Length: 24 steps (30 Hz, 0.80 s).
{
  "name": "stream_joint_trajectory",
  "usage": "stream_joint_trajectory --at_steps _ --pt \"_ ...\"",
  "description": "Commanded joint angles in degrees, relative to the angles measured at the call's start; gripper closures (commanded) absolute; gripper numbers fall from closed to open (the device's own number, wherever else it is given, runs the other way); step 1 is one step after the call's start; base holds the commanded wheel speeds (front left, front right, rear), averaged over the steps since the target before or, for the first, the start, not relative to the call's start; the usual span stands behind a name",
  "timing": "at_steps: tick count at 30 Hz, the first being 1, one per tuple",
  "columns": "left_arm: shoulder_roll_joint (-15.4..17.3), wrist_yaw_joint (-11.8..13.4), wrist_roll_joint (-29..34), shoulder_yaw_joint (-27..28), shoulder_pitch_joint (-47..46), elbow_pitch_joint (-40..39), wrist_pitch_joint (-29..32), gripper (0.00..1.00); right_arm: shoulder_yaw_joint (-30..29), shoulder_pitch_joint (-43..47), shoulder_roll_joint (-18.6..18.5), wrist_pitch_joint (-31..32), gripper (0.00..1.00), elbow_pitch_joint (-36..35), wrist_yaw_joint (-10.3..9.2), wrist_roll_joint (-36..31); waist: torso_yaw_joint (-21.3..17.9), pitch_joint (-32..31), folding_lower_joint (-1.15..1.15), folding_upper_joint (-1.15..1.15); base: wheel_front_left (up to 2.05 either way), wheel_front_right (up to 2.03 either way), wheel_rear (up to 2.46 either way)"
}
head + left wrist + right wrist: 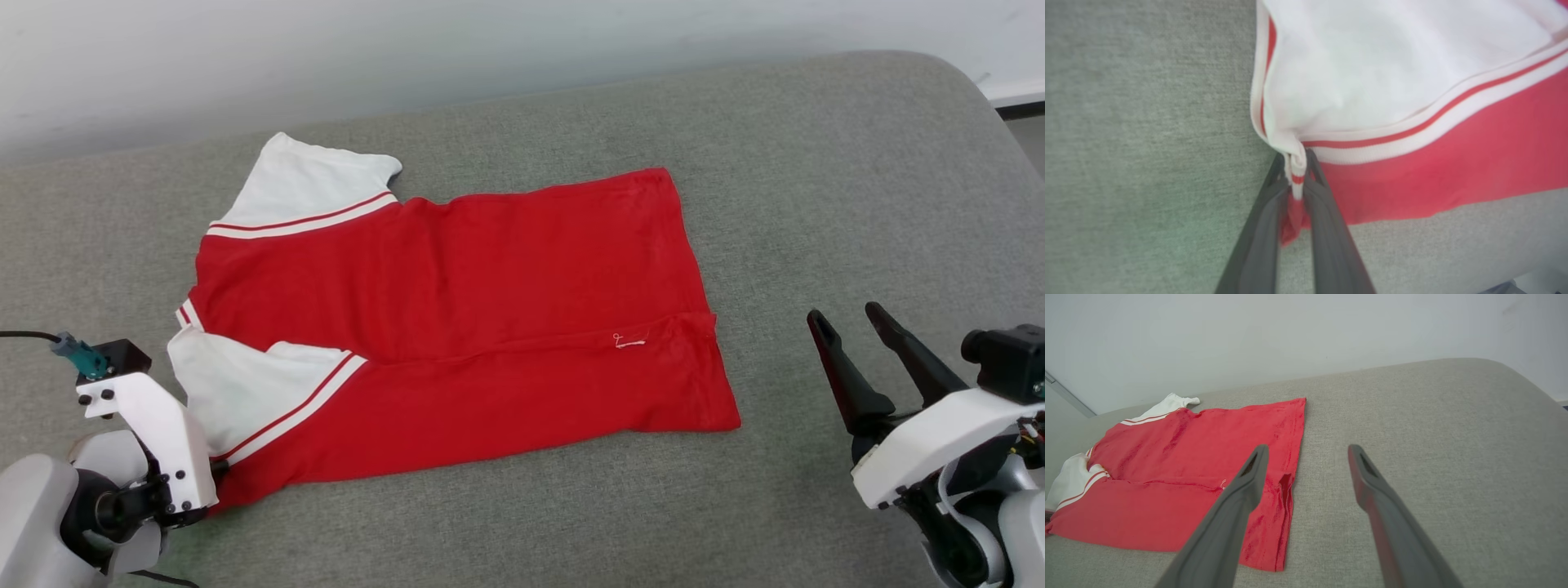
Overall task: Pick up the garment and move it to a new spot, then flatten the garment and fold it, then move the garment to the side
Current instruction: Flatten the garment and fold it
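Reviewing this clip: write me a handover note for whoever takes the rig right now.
Left gripper: shut on the garment, pinching its near sleeve corner at the striped trim.
Right gripper: open, empty, above the grey cushion, right of the garment and apart from it.
Garment: spread flat on the cushion, sleeves toward the robot's left, hem toward its right.
Done: laid out; the near long edge looks folded over once.
Left: finish folding, then move it aside.
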Motion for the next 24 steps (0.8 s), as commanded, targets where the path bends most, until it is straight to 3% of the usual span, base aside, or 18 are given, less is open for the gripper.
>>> stream_joint_trajectory --at_steps 1,5,13,24 --pt "-2.4 -0.5 -0.1 -2.3 2.5 1.9 0.1 1.00 -0.4 -0.8 -0.7 1.5 0.00 0.2 -0.04 1.2 0.5 -0.5 0.01 0.00 0.00 0.00 0.00" --pt "-1.6 -1.4 0.8 -1.7 1.2 0.8 -1.6 1.00 -0.5 -1.7 -1.8 9.4 0.00 1.9 -0.04 3.9 1.6 -1.6 0.01 0.00 0.00 0.00 0.00" --pt "-1.1 -1.2 1.9 -0.9 -2.0 -5.1 -3.5 1.00 0.5 -7.7 -2.8 31.2 0.00 12.5 -0.04 9.0 5.4 -2.0 0.01 0.00 0.00 0.00 0.00" --pt "-2.7 -0.9 3.6 -2.4 -5.1 -10.2 -4.2 1.00 3.0 -14.9 1.9 40.7 0.00 30.7 -0.04 9.4 10.1 1.0 0.01 0.00 0.00 0.00 0.00"
